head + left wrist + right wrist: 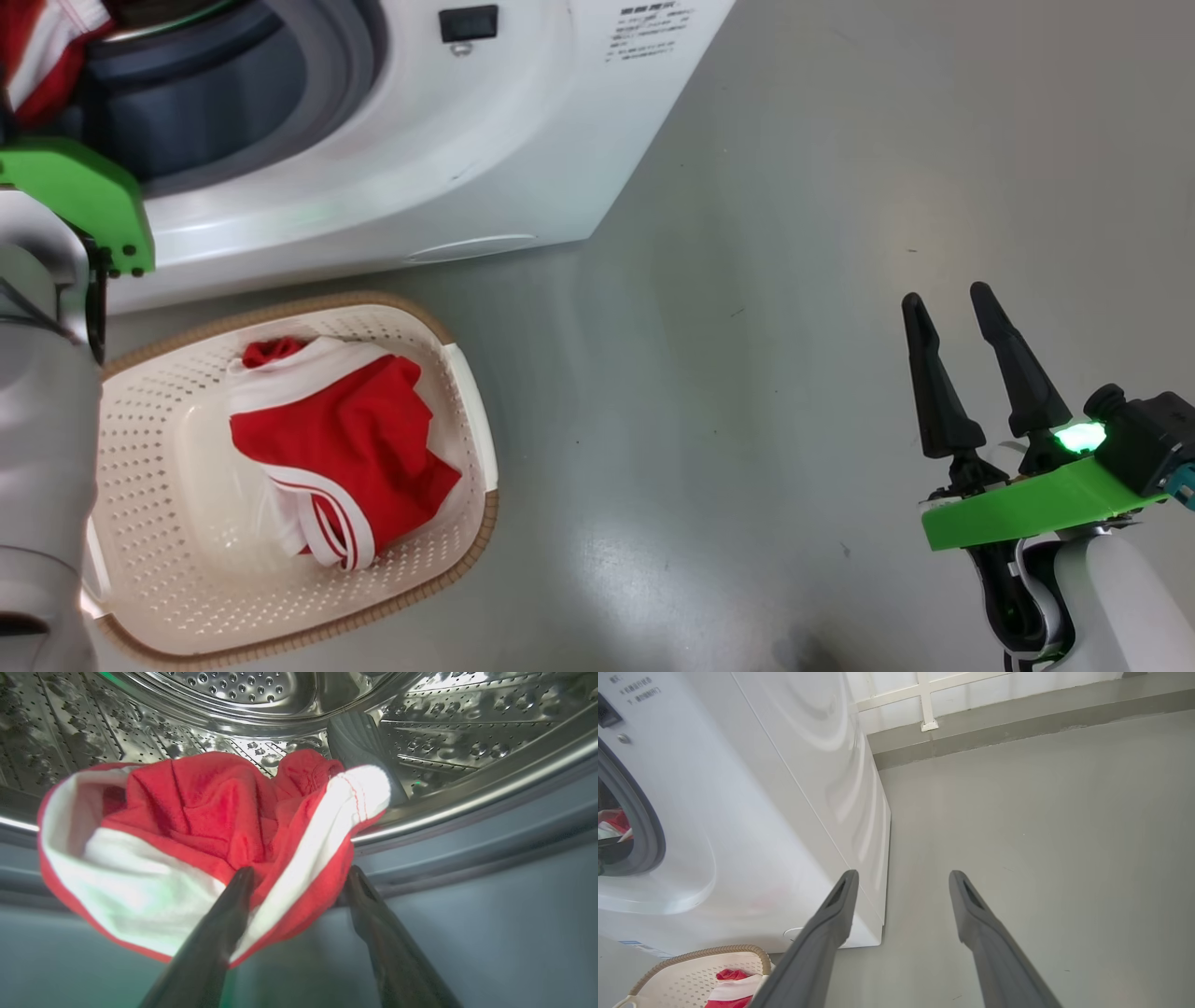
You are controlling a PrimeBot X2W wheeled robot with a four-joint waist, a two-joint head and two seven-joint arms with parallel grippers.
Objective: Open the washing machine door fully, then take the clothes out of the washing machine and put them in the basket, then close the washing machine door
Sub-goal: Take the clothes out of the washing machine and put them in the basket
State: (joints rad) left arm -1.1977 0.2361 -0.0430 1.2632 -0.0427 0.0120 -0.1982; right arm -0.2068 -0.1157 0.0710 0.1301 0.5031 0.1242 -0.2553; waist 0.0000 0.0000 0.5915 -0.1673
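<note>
Clothes (187, 826) sag over the drum (243, 690) lip between the left tool's (299, 870) wide-spread fingers; right tool (945, 294) gapes empty, three o'clock of the basket (373, 301).

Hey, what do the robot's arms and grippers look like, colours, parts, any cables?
The right gripper and left gripper each have two long, dark, tapered fingers. A flat bright green plate sits at each wrist. The right wrist also carries a glowing green light and a black module. The forearms are smooth and pale grey-white, with black cables at the right one.
</note>
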